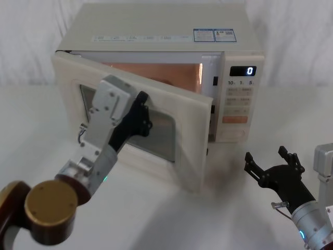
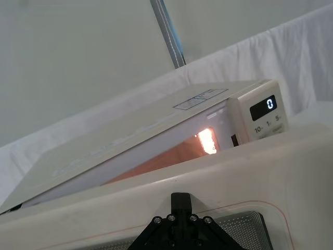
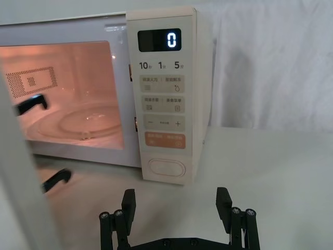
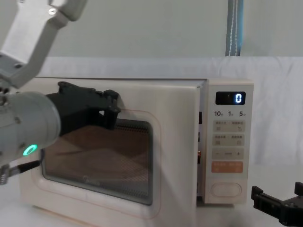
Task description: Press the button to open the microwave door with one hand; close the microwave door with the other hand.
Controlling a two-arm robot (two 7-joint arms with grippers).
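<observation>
Microwave door (image 1: 182, 112) stands ajar, swung out from its hinge on my left, with the lit cavity showing behind its free edge.

1. Left gripper (image 1: 141, 115): I have it laid against the outer face of the door, by the upper part of the dark glass window (image 4: 102, 158). I cannot tell how its jaws stand. I judge it is placed there to push the door shut, so the closing step is under way and the latch is not yet engaged.

2. Right gripper (image 1: 273, 166): its jaws are spread apart and hold nothing. It sits low over the table (image 1: 218, 213), in front of the control panel (image 3: 164, 94) and clear of it. I judge it is held back to stay out of the door's swing.

3. Button (image 3: 166, 167): the wide oval key at the foot of the panel, untouched.

Count: one microwave (image 1: 156, 31), one door, one oval button, one orange key (image 3: 165, 140), one display (image 3: 159, 39) reading 0, two grippers.
</observation>
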